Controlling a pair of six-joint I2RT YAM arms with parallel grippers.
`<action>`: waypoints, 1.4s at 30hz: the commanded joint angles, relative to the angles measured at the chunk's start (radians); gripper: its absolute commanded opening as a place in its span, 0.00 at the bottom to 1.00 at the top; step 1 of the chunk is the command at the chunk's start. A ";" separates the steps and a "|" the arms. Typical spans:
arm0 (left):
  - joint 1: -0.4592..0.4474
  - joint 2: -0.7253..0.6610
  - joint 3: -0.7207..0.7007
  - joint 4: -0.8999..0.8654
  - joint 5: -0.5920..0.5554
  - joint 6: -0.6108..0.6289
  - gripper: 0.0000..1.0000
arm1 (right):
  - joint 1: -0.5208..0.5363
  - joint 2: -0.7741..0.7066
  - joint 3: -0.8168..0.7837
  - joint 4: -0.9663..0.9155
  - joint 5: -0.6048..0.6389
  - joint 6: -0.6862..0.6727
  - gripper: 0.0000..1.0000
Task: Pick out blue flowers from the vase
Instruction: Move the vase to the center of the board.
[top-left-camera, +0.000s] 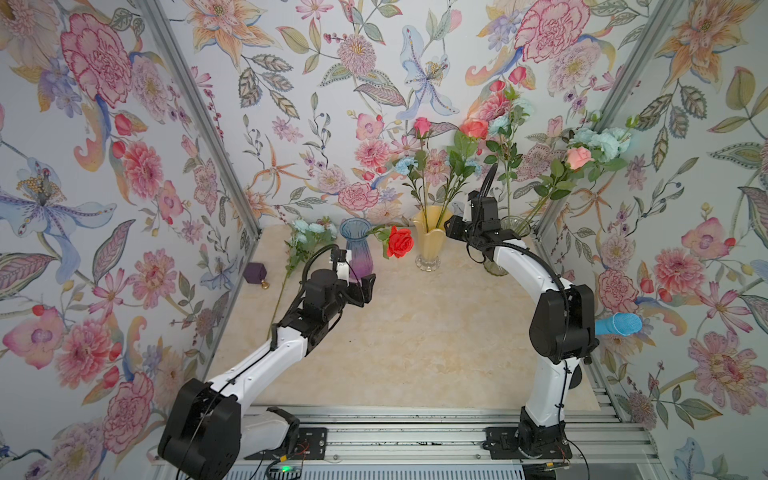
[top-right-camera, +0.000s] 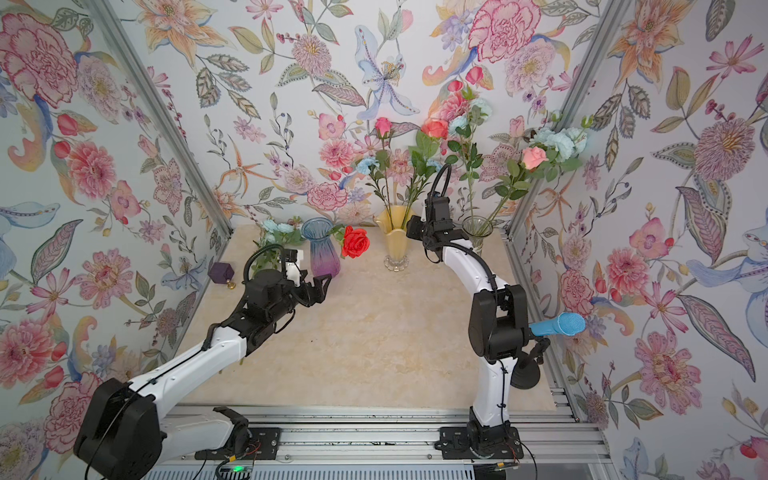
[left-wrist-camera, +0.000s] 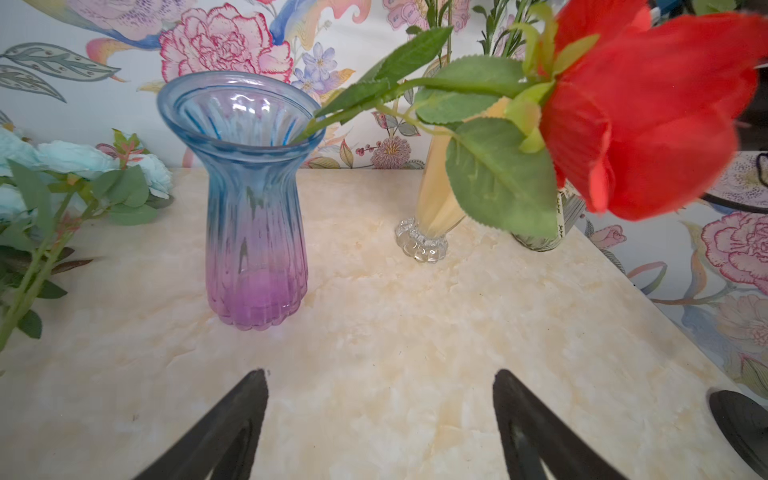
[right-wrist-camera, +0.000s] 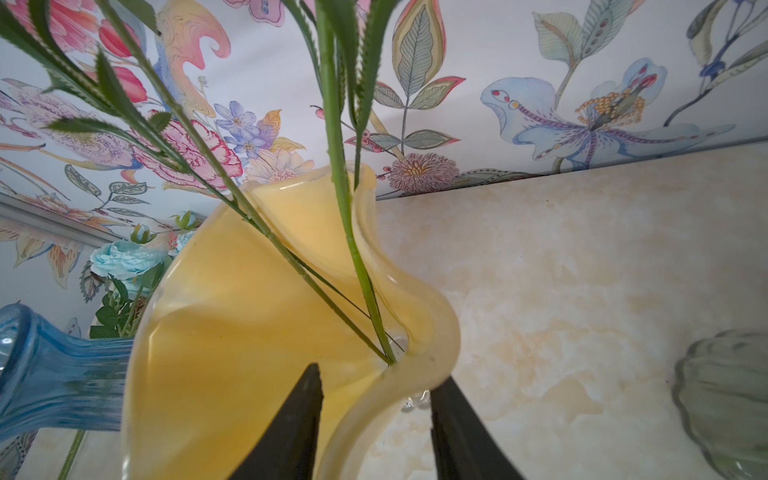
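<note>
top views
done: a blue spray (top-left-camera: 309, 232) lies flat on the table (top-left-camera: 395, 332), just beside the blue-purple vase (top-left-camera: 357, 253); that vase holds only a red rose (top-left-camera: 400, 242).
left to do: a small blue bloom (top-left-camera: 405, 165) stands in the yellow vase (top-left-camera: 430, 237) among pink and coral roses; more blue flowers (top-right-camera: 561, 139) stand in the clear vase (top-right-camera: 478, 228) at the back corner.
left gripper (top-left-camera: 365, 291): hovers in front of the blue-purple vase, carrying nothing.
right gripper (top-right-camera: 411, 228): at the mouth of the yellow vase.

left wrist
pincer: fingers (left-wrist-camera: 232, 419) wide apart, bare table between them; blue spray off to one side, out of the vase.

right wrist
pincer: fingers (right-wrist-camera: 299, 415) part-way apart, astride a fold of the yellow rim; green stems (right-wrist-camera: 345, 208) just past the tips; cannot tell whether anything is pinched.
progress, my guess: early; two vases not yet cleared of blue.
</note>
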 joint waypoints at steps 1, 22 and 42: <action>-0.011 -0.080 -0.125 -0.017 -0.018 -0.072 0.85 | -0.002 0.010 0.026 -0.003 -0.018 0.003 0.38; -0.024 -0.048 -0.188 0.041 -0.031 -0.106 0.85 | -0.042 -0.063 0.053 -0.138 -0.138 0.022 0.00; -0.024 -0.039 -0.162 0.047 -0.015 -0.096 0.85 | -0.061 -0.222 0.001 -0.420 -0.280 -0.107 0.00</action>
